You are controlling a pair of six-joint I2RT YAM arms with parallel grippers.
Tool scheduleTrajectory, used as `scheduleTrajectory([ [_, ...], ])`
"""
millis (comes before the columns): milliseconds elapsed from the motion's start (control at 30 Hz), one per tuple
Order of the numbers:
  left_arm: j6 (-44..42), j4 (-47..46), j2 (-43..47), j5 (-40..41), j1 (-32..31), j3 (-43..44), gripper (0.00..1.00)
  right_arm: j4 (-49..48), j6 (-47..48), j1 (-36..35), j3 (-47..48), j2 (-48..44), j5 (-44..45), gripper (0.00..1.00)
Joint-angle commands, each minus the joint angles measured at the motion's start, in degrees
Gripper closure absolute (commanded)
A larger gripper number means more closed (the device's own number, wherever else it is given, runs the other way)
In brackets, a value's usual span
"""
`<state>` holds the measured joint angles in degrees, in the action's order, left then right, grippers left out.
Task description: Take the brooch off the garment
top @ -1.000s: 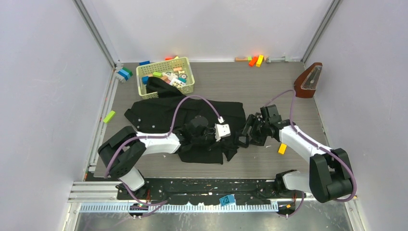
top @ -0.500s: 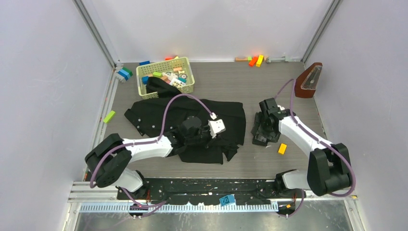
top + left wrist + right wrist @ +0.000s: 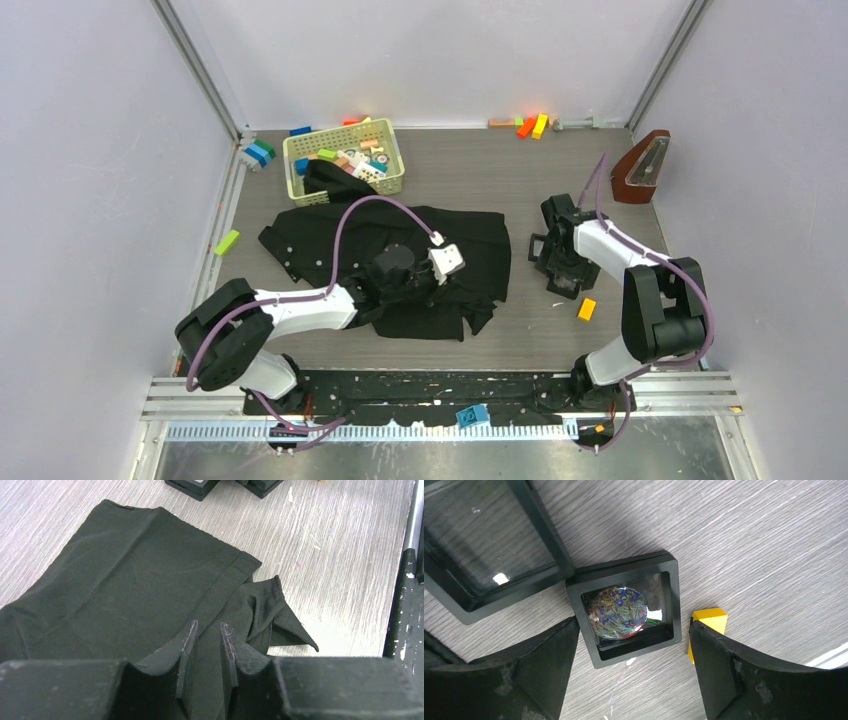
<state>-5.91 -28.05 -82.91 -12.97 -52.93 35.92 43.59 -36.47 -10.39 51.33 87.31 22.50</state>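
The black garment (image 3: 330, 235) lies spread in the middle of the table, and it also fills the left wrist view (image 3: 125, 580). My left gripper (image 3: 209, 625) is over its right part. Its fingers stand a narrow gap apart above the cloth, and it holds nothing. My right gripper (image 3: 634, 625) (image 3: 560, 272) hangs open just right of the garment. It straddles a small black frame (image 3: 624, 566) that holds the brooch, a round multicoloured disc (image 3: 618, 611), and its fingers do not touch the frame.
A larger black frame (image 3: 544, 535) lies beside the small one. A yellow block (image 3: 710, 617) (image 3: 587, 309) sits by my right finger. A yellow basket (image 3: 392, 150) of toy blocks stands behind the garment. Loose blocks (image 3: 530, 125) line the back edge, and a brown wedge-shaped object (image 3: 640, 167) stands far right.
My right arm has drawn back to the right over the black frames and its jaws have widened. My left gripper has risen slightly over the garment.
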Motion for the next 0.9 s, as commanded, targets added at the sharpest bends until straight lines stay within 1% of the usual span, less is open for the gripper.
scheduleTrajectory([
  [0,0.5,-3.1,0.2,1.9,-0.2,-0.2,0.75,-0.1,0.6,0.7,2.1,-0.6,2.7,0.13],
  [133,0.4,-2.5,1.1,4.4,-0.2,-0.2,0.72,1.4,1.8,0.8,3.2,-4.9,2.0,0.10],
  [200,1.6,-1.4,2.3,5.8,-0.2,0.1,0.67,2.0,2.8,0.7,3.7,-7.5,0.9,0.08],
  [267,3.2,0.8,3.5,9.6,-0.2,1.2,0.60,2.3,3.7,0.7,4.2,-9.5,-3.2,0.05],
  [333,5.3,5.7,5.1,15.2,-0.2,3.2,0.52,1.7,4.6,-0.1,3.9,-11.9,-6.9,0.03],
  [367,6.9,10.3,6.3,17.6,-0.1,4.9,0.48,0.5,5.3,-1.2,3.6,-13.6,-8.4,0.03],
  [400,7.4,15.7,7.9,18.7,0.0,7.0,0.47,-0.3,5.5,-1.8,2.9,-14.5,-11.5,0.03],
  [433,8.2,20.8,9.3,20.0,0.2,8.6,0.47,-1.9,5.7,-3.1,2.5,-16.4,-13.1,0.06],
  [467,8.9,22.6,10.9,22.0,0.3,8.8,0.47,-4.0,5.7,-4.1,1.5,-18.0,-15.8,0.08],
  [533,10.2,23.0,15.7,26.1,0.4,6.8,0.46,-7.4,5.1,-8.0,0.3,-19.9,-18.6,0.13],
  [567,11.5,23.1,17.4,27.4,0.4,5.2,0.45,-8.5,4.4,-11.6,0.0,-20.3,-19.1,0.14],
  [600,14.1,24.6,20.5,30.6,0.5,3.8,0.41,-10.7,4.2,-13.5,-0.4,-20.6,-19.9,0.18],
  [633,17.0,26.5,23.2,33.3,0.6,2.7,0.37,-11.9,4.0,-17.6,-0.4,-20.5,-20.3,0.19],
  [667,19.5,28.7,25.6,34.8,0.9,1.7,0.36,-14.4,4.0,-19.5,-0.4,-20.0,-20.7,0.21],
  [700,21.7,31.9,27.9,35.3,1.4,0.9,0.36,-15.6,4.1,-23.7,-0.3,-19.4,-20.7,0.21],
  [733,23.6,34.9,30.1,35.6,1.9,0.5,0.36,-18.4,4.2,-25.5,-0.1,-18.1,-20.8,0.22],
  [767,25.7,38.0,32.2,36.2,2.4,0.1,0.37,-20.0,4.6,-29.1,-0.1,-17.3,-20.9,0.23],
  [800,28.0,41.3,34.5,37.3,3.0,-0.1,0.38,-23.5,4.9,-32.3,0.0,-15.1,-21.4,0.24],
  [833,30.0,44.0,36.4,38.4,3.7,-0.3,0.38,-25.4,5.2,-33.6,0.2,-13.9,-21.6,0.26],
  [867,31.8,46.7,38.6,39.1,4.8,-0.6,0.39,-28.7,5.3,-36.2,0.7,-11.3,-21.7,0.31],
])
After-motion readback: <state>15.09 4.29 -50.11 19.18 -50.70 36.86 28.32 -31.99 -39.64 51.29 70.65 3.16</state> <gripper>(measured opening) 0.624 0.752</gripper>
